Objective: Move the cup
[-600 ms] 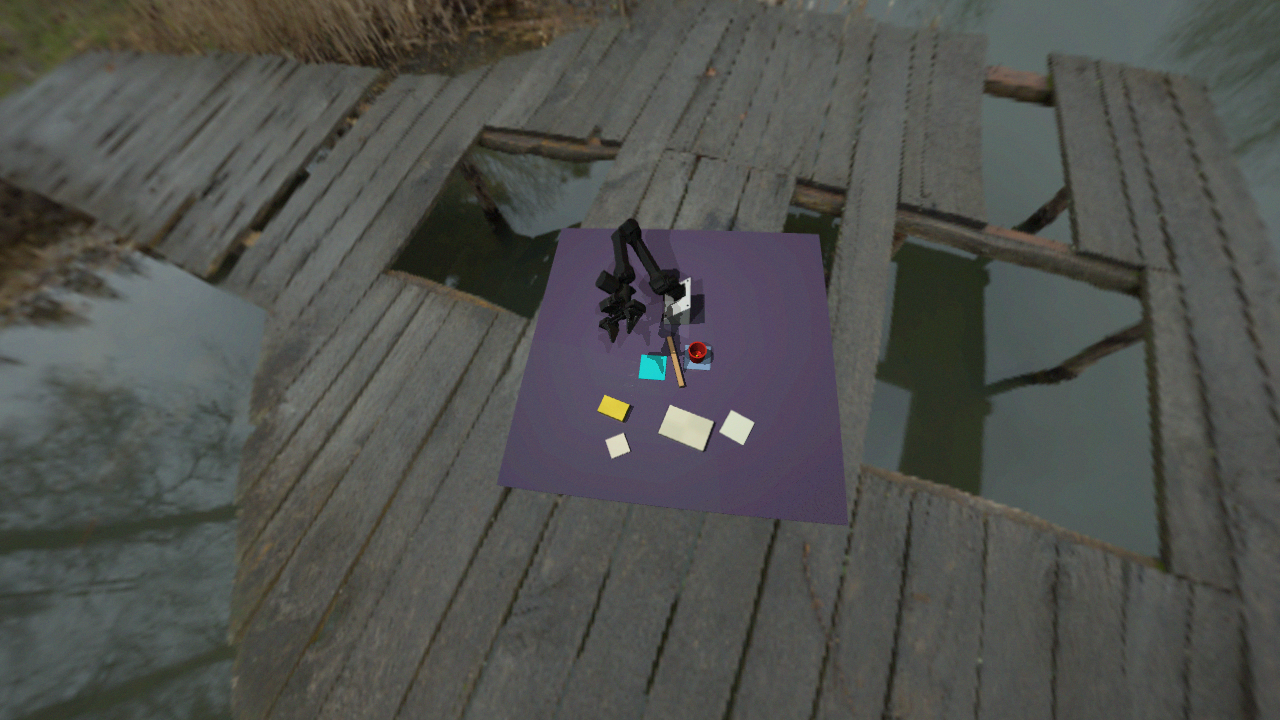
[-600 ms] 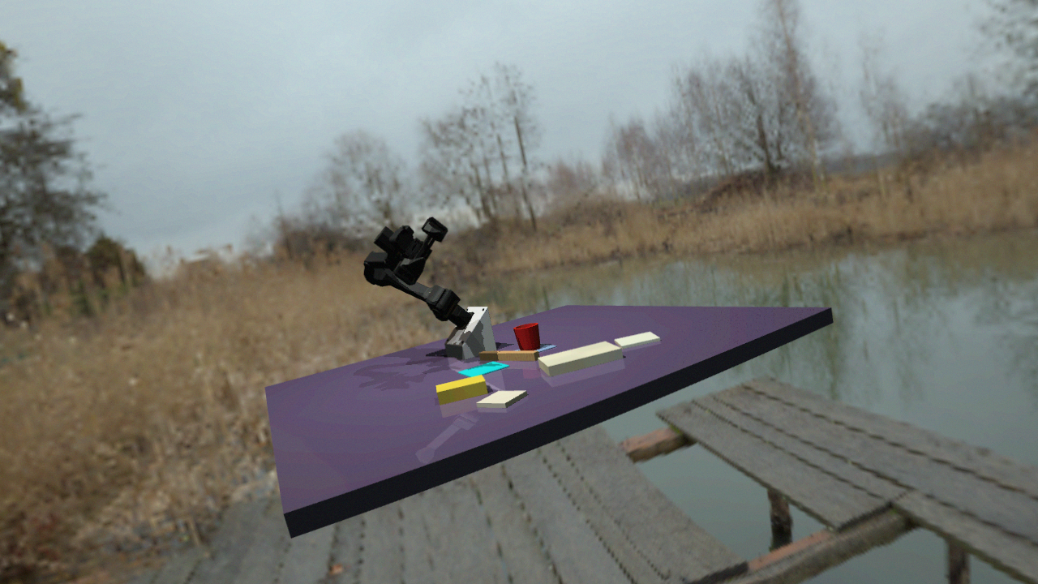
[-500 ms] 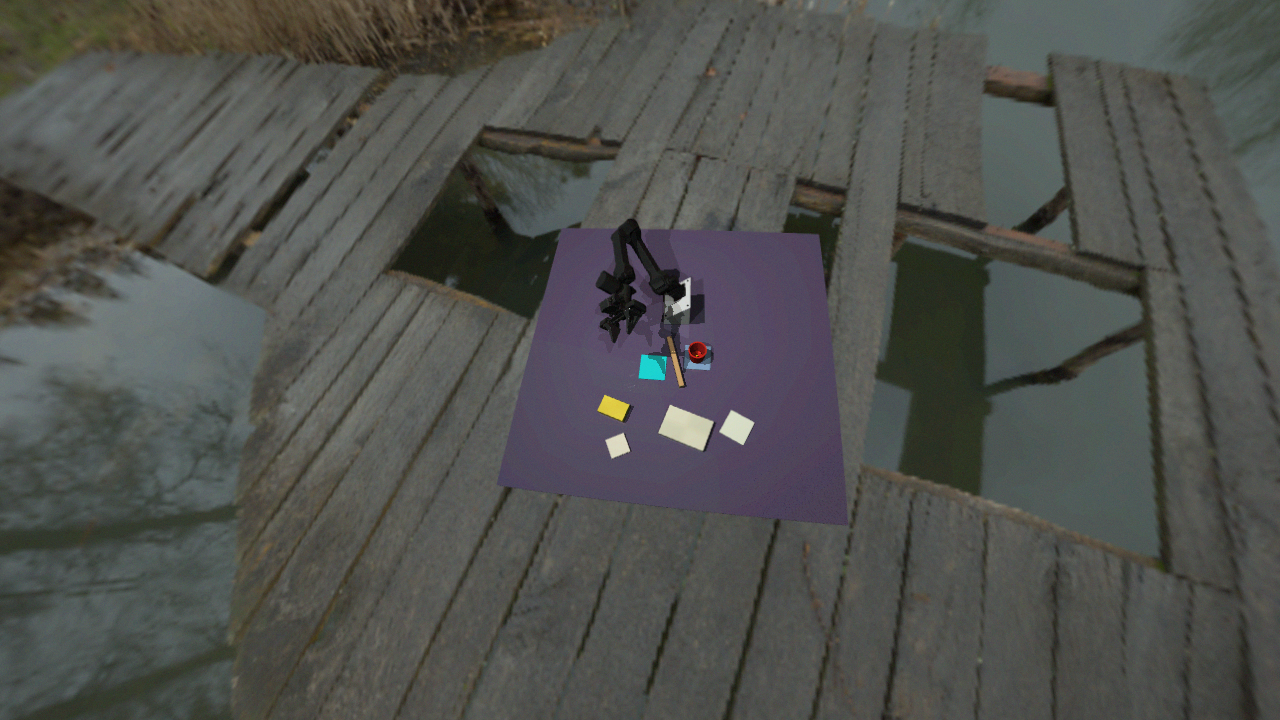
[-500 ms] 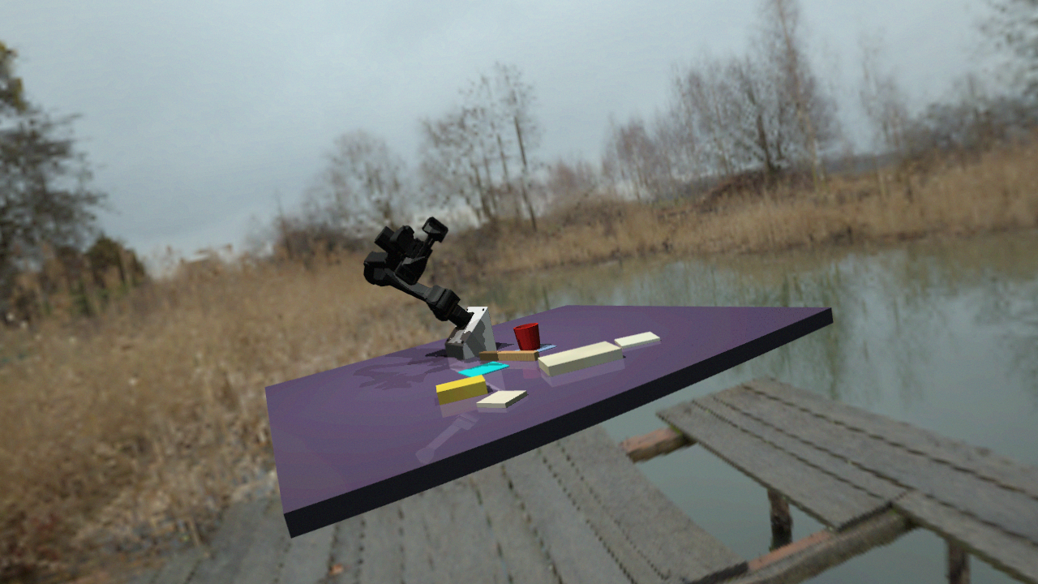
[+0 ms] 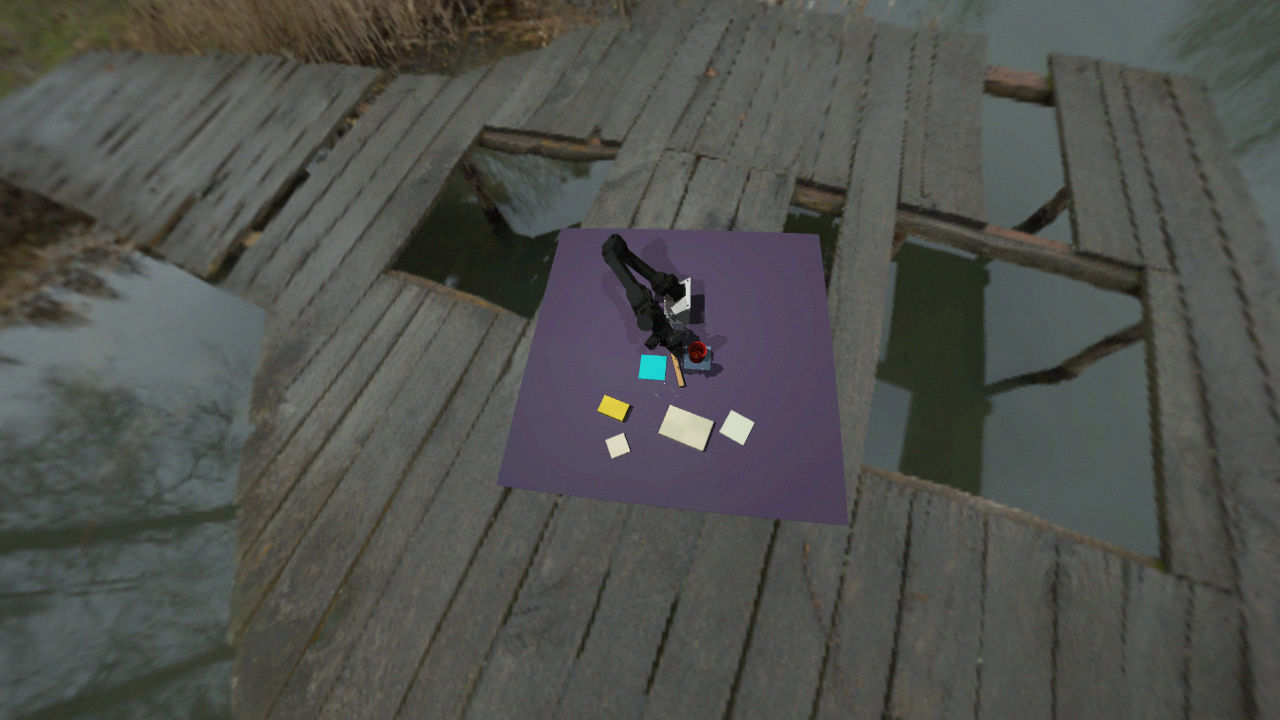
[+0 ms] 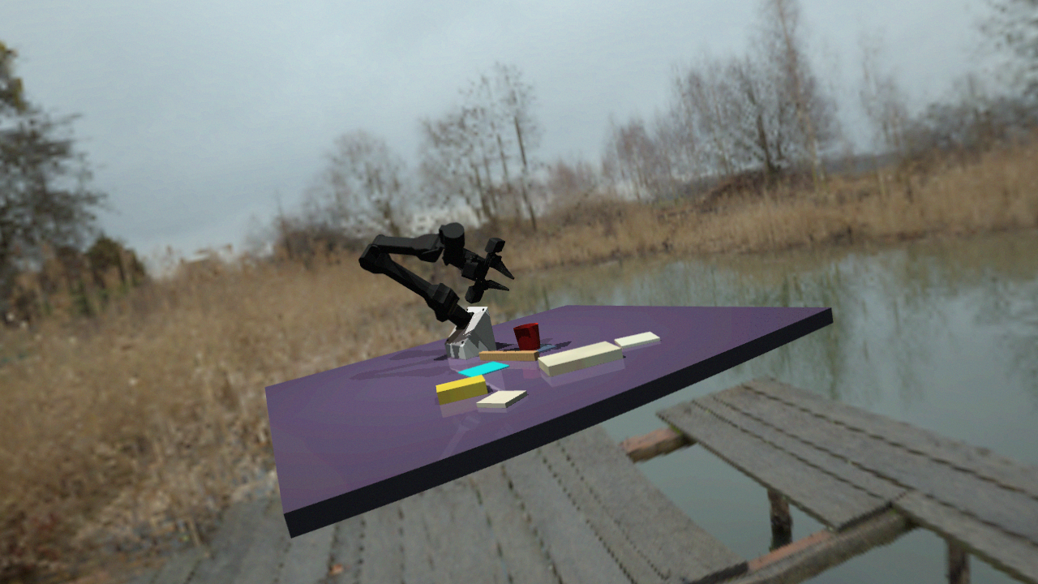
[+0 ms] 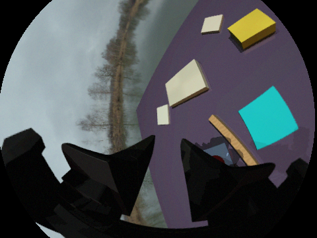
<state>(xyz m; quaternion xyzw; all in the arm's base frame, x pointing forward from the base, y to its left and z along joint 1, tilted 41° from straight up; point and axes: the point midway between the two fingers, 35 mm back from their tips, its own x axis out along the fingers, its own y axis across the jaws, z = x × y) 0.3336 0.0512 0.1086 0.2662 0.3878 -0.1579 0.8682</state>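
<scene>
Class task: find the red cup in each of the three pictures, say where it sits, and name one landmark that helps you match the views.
Top: the cup is mid-table on a blue-grey pad, right of the cyan pad.
Exterior: the cup stands right of the arm's base, below the hand.
Wrist: only a red sliver shows behind a finger.
Landmark: the cyan pad.
</scene>
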